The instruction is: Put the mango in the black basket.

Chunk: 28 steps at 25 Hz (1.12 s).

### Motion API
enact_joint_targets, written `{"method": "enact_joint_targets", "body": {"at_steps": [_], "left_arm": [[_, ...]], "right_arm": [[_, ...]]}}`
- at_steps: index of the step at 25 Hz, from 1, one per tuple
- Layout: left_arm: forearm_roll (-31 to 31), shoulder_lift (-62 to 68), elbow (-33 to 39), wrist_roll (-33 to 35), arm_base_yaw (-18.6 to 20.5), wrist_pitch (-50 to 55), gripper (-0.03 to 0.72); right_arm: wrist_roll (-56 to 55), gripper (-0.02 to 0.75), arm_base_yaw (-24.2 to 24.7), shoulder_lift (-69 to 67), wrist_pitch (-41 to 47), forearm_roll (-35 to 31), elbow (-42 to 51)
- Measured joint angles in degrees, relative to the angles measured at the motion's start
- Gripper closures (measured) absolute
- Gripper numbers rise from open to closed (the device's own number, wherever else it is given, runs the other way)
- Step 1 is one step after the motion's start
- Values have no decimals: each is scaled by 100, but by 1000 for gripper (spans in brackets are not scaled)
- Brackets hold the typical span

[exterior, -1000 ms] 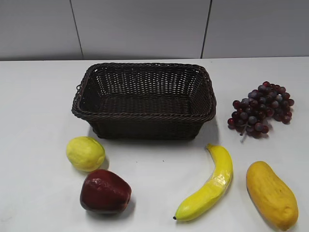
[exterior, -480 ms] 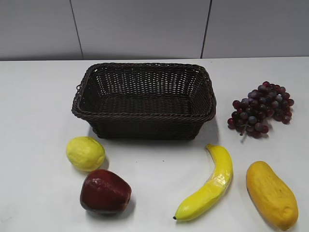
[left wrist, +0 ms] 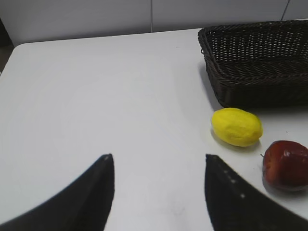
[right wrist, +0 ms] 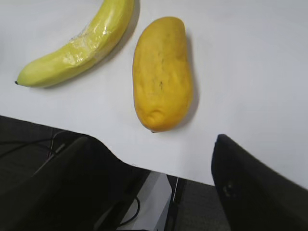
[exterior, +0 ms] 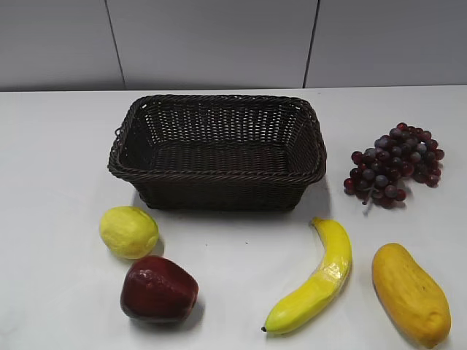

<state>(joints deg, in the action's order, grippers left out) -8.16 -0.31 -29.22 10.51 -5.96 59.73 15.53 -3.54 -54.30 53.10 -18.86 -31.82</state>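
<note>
The orange-yellow mango [exterior: 410,293] lies at the front right of the white table, right of the banana [exterior: 314,278]. It also shows in the right wrist view [right wrist: 161,72], ahead of my right gripper [right wrist: 152,144], which is open and empty above the table's front edge. The black basket [exterior: 217,149] stands empty at the middle back; its left corner shows in the left wrist view [left wrist: 255,65]. My left gripper [left wrist: 159,161] is open and empty above bare table, left of the lemon [left wrist: 237,126]. Neither gripper shows in the exterior view.
A lemon [exterior: 128,232] and a dark red apple [exterior: 158,290] lie front left. A bunch of dark grapes [exterior: 396,164] lies right of the basket. The apple also shows in the left wrist view [left wrist: 286,164]. The table's front edge [right wrist: 144,162] runs just in front of the mango.
</note>
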Motion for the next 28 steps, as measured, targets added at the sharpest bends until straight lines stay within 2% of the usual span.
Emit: {"method": "enact_joint_targets", "body": {"at_steps": [8, 13, 16, 18, 21, 28], "left_arm": [[0, 0, 0, 0, 0, 0, 235], [0, 0, 0, 0, 0, 0, 235], [0, 0, 0, 0, 0, 0, 235], [0, 0, 0, 0, 0, 0, 235], [0, 0, 0, 0, 0, 0, 235], [0, 0, 0, 0, 0, 0, 252]], "right_arm": [[510, 151, -110, -1173, -450, -325, -6], [493, 151, -742, -1653, -936, -303, -11], [172, 151, -1128, -1967, -1235, -13, -11], [-269, 151, -1311, -2206, -1311, 429, -65], [-801, 151, -1396, -2543, -1344, 936, -245], [-1014, 151, -1409, -3273, -1398, 996, -552]]}}
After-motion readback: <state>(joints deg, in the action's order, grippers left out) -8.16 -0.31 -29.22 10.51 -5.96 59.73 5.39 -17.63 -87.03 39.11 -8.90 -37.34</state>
